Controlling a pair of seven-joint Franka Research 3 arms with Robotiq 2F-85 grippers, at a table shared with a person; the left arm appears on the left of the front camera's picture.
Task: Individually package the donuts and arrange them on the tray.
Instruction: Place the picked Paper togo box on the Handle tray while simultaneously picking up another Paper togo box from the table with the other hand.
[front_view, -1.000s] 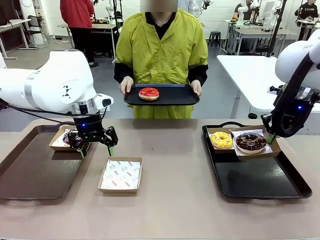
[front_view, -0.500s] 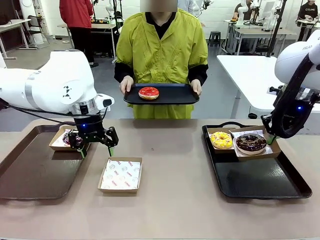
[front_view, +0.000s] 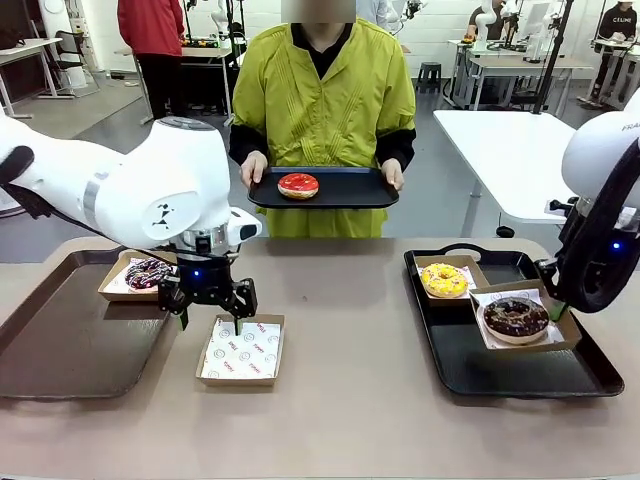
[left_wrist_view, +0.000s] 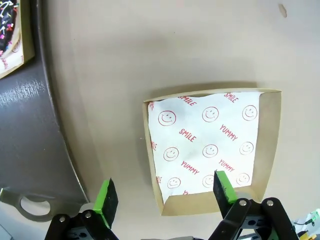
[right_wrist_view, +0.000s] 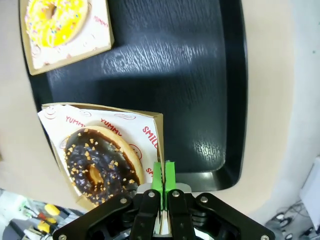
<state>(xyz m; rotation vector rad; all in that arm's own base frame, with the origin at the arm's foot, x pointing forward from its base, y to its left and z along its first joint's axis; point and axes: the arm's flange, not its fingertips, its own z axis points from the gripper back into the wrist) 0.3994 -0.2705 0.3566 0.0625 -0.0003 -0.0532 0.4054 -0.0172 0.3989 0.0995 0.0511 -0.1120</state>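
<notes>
Since a second ago, left end effector (front_view: 210, 311) has shifted from the purple sprinkled donut (front_view: 148, 272) to the empty paper-lined cardboard box (front_view: 241, 350), fingers apart. Right end effector (right_wrist_view: 162, 176), clamped on the chocolate donut's box (front_view: 527, 320), has carried it above the tray toward its near edge, away from the yellow donut (front_view: 443, 280). Person holds a tray with the red donut (front_view: 298, 186).

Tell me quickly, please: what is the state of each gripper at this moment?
Left gripper: open, holding nothing, above the empty box.
Right gripper: closed on the edge of the chocolate donut's box.
</notes>
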